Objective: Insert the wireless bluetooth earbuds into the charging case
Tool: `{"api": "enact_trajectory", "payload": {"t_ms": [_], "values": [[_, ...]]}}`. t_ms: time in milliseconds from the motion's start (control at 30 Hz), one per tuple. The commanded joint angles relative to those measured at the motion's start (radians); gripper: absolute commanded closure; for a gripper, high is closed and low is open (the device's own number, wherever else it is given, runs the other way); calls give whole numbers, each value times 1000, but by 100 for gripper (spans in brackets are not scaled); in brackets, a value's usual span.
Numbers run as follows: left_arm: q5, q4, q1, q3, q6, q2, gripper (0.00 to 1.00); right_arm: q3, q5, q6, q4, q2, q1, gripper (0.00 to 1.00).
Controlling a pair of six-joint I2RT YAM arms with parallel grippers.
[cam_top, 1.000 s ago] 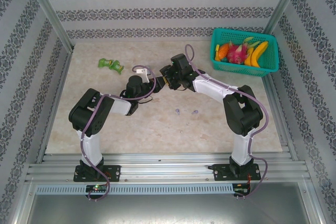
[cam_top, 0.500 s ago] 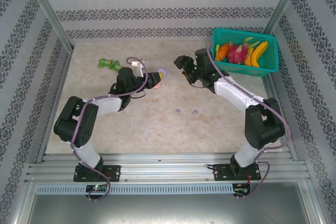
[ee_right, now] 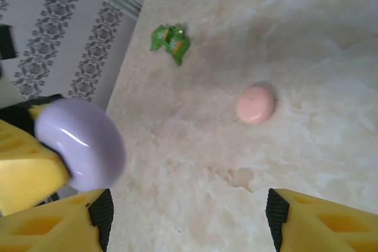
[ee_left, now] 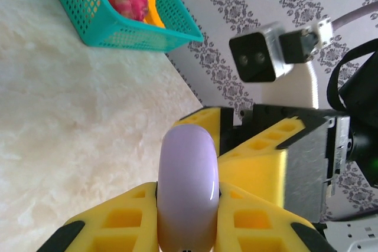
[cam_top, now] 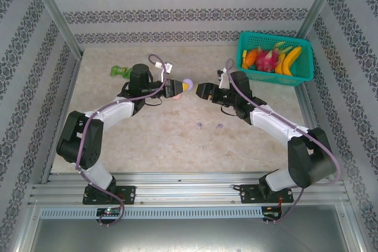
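Seen from above, tiny lilac earbuds [cam_top: 200, 126] lie loose on the table [cam_top: 147, 140], nearest the bases. Beyond them the left gripper [cam_top: 179, 87] pinches a lilac charging case [ee_left: 188, 187]. The right gripper [ee_right: 188, 223] faces it, fingers spread. Its wrist camera reveals a pink case [ee_right: 255, 103] and, farther off, a green wrapper [ee_right: 170, 41].

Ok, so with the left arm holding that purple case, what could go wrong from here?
The lilac case is smooth and rounded, pinched in the left gripper; a nudge from the open right gripper facing it could pop it loose. The earbuds on the table are tiny and might be fumbled or flicked away.
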Motion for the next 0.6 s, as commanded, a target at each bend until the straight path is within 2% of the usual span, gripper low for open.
{"api": "enact_trajectory", "payload": {"t_ms": [0, 400, 567], "values": [[52, -48, 5, 28, 47, -30, 96, -3, -55, -45, 83, -24, 7, 30], [65, -43, 4, 37, 37, -33, 98, 81, -31, -24, 93, 72, 49, 31], [69, -42, 4, 29, 37, -57, 99, 58, -5, 1, 114, 102, 28, 33]]}}
